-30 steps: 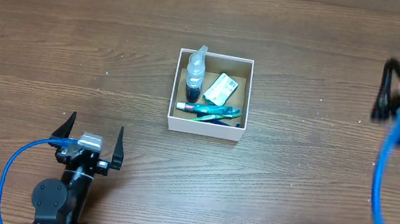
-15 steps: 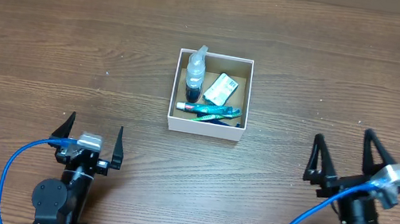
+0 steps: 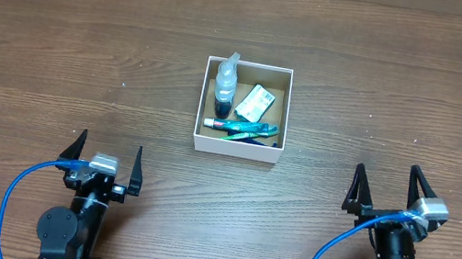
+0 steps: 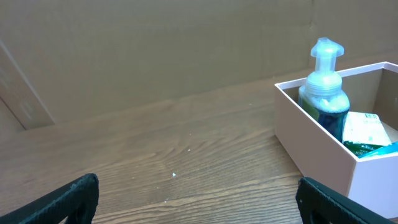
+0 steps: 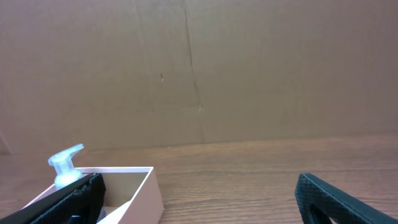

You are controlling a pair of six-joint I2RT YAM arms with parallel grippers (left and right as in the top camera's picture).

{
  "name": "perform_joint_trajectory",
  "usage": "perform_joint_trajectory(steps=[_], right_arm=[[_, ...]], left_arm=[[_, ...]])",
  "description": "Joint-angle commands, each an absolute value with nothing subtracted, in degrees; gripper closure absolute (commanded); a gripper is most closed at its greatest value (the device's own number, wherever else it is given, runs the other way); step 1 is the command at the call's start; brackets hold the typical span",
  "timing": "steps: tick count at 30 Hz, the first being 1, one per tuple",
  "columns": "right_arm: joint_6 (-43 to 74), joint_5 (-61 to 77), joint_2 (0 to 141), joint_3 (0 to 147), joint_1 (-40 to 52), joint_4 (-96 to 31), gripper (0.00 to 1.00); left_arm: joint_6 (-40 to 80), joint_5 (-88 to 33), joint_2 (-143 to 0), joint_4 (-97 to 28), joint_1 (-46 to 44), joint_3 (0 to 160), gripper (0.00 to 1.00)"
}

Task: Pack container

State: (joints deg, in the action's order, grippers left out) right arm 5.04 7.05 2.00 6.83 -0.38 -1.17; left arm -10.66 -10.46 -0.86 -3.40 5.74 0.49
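Note:
The container (image 3: 237, 148) is a square white box with a brown floor at the table's middle. Inside it lie a clear pump bottle (image 3: 225, 82), a small white-and-green carton (image 3: 256, 103) and a teal tube (image 3: 243, 129). The container also shows in the left wrist view (image 4: 311, 137) with the pump bottle (image 4: 324, 87), and in the right wrist view (image 5: 146, 186). My left gripper (image 3: 103, 155) is open and empty at the front left. My right gripper (image 3: 383, 191) is open and empty at the front right. Both are well apart from the container.
The wooden table (image 3: 67, 48) runs all round the container. A brown cardboard wall (image 4: 155, 50) stands behind the table, also in the right wrist view (image 5: 249, 68). Blue cables (image 3: 11, 197) loop by both arm bases.
My right arm has swung down from the right edge and settled at the front right, gripper open. The left arm and the container's contents have not moved.

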Motion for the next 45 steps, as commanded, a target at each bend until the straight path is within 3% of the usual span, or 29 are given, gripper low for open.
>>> perform_joint_trajectory(steps=[1,45], right_arm=[[3.86,6.50,0.16,4.62,-0.71,0.01,0.00],[4.27,3.95,0.16,0.45,-0.71,-4.43,0.00]], left_arm=[[-10.24,-10.11,-0.25,-3.38,6.07,0.27,0.00],[-10.22,-10.11,-0.25,-3.38,6.07,0.27,0.00]])
